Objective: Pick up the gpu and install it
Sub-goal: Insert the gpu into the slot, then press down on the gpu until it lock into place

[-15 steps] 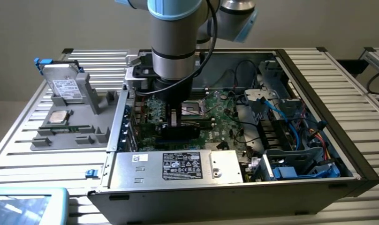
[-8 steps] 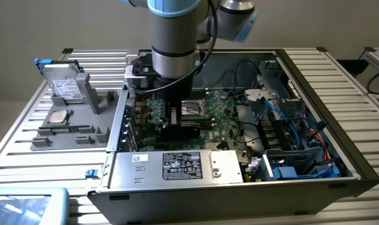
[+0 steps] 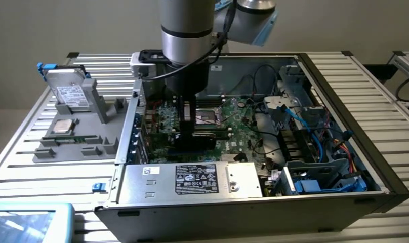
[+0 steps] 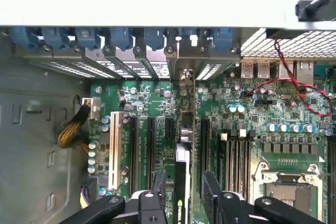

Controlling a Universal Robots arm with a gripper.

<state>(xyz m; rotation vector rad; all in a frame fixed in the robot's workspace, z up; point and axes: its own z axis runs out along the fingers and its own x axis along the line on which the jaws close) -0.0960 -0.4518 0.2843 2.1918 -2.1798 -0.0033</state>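
Wrist view: gpu (image 4: 181,179) stands edge-on between the gripper (image 4: 185,192)'s parted fingers.

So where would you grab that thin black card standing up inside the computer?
By its top edge, from straight above: the thin black gpu card stands on edge in its slot, flat faces between the open gripper.

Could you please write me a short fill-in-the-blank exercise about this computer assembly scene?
1. The end effector reaches down into the open computer ____.
2. The graphics card stands on edge on the green ____, between the end effector's parted fingers.
3. The hard drive stands on the grey tray at the exterior view's ____.
Missing words: case; motherboard; left.
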